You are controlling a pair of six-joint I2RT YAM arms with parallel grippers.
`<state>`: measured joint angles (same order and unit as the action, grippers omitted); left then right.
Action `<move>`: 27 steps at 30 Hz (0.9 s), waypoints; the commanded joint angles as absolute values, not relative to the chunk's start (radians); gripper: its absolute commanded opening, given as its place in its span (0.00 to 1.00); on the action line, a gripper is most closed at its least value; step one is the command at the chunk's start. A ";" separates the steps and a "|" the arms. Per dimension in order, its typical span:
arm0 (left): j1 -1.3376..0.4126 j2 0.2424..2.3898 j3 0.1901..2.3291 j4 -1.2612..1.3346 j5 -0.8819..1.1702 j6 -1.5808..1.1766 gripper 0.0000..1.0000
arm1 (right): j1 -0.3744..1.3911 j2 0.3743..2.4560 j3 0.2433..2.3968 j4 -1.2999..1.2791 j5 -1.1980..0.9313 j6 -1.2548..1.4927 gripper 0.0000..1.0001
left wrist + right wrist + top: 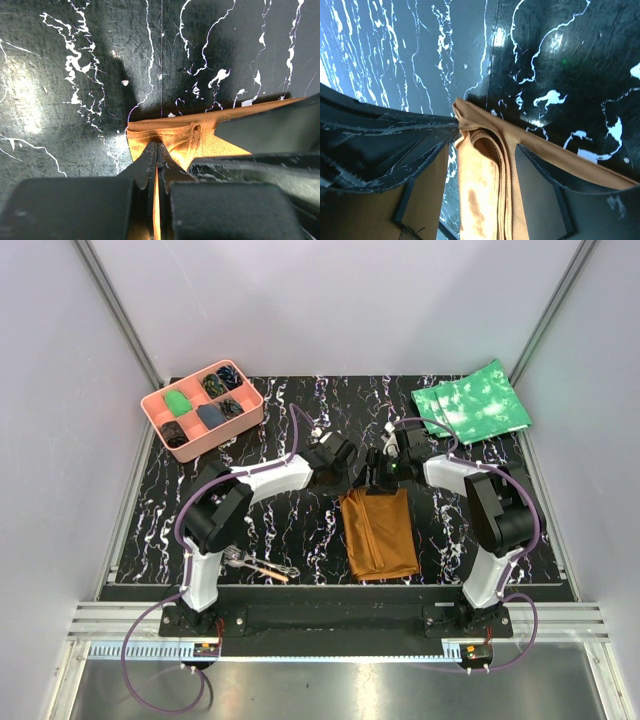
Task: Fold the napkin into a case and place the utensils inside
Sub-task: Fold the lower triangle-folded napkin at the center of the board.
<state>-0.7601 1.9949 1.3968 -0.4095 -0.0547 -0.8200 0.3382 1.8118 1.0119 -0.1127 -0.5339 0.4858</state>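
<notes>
While the left fingers (pixel 142 167) clamp the napkin (pixel 175 137), its pinched part hidden between them, the right fingers (pixel 540 195) stand wide astride its folded edge.

Napkin (pixel 380 533) flat on the table (pixel 300 525), and everything reads off it. Well off to the napkin's left and behind it: the tray (pixel 222 436), up at the table's far corner. Behind the napkin and to its right, well apart: the cloths (pixel 470 403). Left of the napkin and a touch nearer the arm bases, the utensils (pixel 260 566) lie close together on the table. At the napkin's far edge, the left gripper (pixel 157 150) is on the left corner. The right gripper (pixel 485 150) is just beside it, a finger on either side of the folded edge.
</notes>
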 commanded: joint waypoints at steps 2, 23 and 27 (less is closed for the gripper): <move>-0.762 1.997 1.431 -0.379 -0.035 -0.822 0.00 | 0.334 1.847 1.066 -0.129 -0.532 0.445 0.63; -0.769 2.016 1.443 -0.373 -0.026 -0.830 0.00 | 0.342 1.891 1.084 -0.080 -0.609 0.479 0.51; -0.772 2.022 1.450 -0.370 -0.023 -0.830 0.00 | 0.348 1.920 1.104 -0.074 -0.618 0.491 0.43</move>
<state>-0.7624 2.0136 1.4078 -0.4042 -0.0452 -0.8207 0.3401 1.8915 1.0592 -0.1158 -0.5869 0.4740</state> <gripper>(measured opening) 0.004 0.450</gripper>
